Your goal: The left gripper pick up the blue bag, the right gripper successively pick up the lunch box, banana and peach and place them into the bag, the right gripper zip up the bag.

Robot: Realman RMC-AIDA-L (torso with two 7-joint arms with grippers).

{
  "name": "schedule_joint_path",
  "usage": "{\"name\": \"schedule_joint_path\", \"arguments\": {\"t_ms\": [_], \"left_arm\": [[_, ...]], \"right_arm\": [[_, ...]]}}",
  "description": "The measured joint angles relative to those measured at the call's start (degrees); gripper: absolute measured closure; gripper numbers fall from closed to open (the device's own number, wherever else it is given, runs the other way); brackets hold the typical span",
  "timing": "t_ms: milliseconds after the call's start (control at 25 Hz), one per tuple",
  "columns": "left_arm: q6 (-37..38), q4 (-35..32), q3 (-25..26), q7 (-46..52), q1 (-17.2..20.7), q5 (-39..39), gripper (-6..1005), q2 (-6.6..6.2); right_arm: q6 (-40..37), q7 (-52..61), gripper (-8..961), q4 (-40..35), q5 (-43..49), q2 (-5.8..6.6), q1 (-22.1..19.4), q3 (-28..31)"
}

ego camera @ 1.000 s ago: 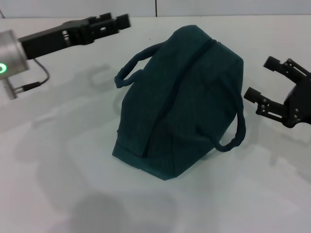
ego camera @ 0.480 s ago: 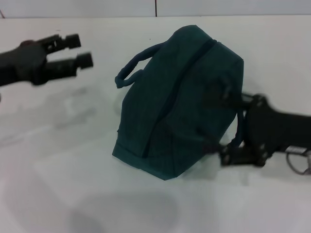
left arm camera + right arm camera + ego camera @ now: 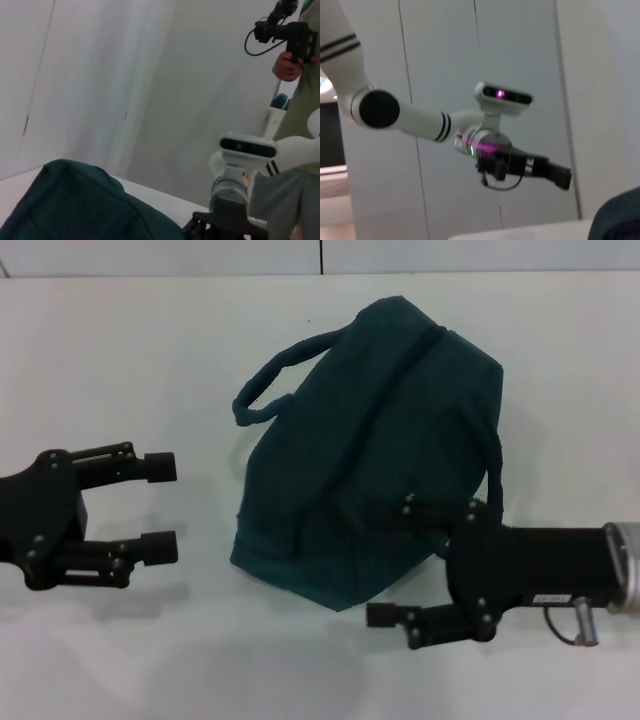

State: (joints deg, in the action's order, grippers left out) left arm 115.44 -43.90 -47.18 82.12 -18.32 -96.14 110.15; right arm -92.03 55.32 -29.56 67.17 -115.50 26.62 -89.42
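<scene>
- We are noting a change over the last second: both arms are coming toward the near side from the far corners of the table point(image 3: 120, 660) to flank the bag point(image 3: 370, 450).
- Left gripper point(image 3: 160, 508) is now sitting at the bag's left, well apart from the fabric, its two fingers spread and pointing toward the bag.
- Right gripper point(image 3: 395, 565) is now reaching in from the right; its upper finger is overlapping the bag's lower right side in the head view, the lower finger is lying over bare table just below the bag's edge. Fingers spread, nothing between them. We cannot tell whether the upper finger is touching the cloth.
- Neither gripper is holding anything.
- Our reading: the bag appears closed along its top seam and no lunch box, banana or peach is showing on the table, so we are judging the packing and zipping as likely done.
- The bag itself: dark teal fabric, sitting mid-table, bulging and tilted, the dark zip line running along its top ridge. One loop handle is arching off its left side, the other is hanging down its right side near the right gripper.
</scene>
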Motion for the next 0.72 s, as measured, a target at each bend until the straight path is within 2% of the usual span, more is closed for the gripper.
{"name": "schedule_joint_path", "arguments": {"t_ms": [200,520,720], "left_arm": [[0.70,-0.04,-0.02,-0.05,0.59,-0.16,120,0.06],[0.88,0.11,-0.78,-0.10,0.28,-0.57,120,0.65],[0.92,0.16,-2.54,-0.74,-1.05,-0.82,120,1.48]], "right_arm": [[1.96,0.40,119,0.00,0.03,-0.14,0.95,-2.02],[4.61,0.40,117,0.00,-0.24,-0.15,1.14,-1.77],[4.60,1.59,115,-0.26,-0.40,0.52,1.15,-1.60]]}}
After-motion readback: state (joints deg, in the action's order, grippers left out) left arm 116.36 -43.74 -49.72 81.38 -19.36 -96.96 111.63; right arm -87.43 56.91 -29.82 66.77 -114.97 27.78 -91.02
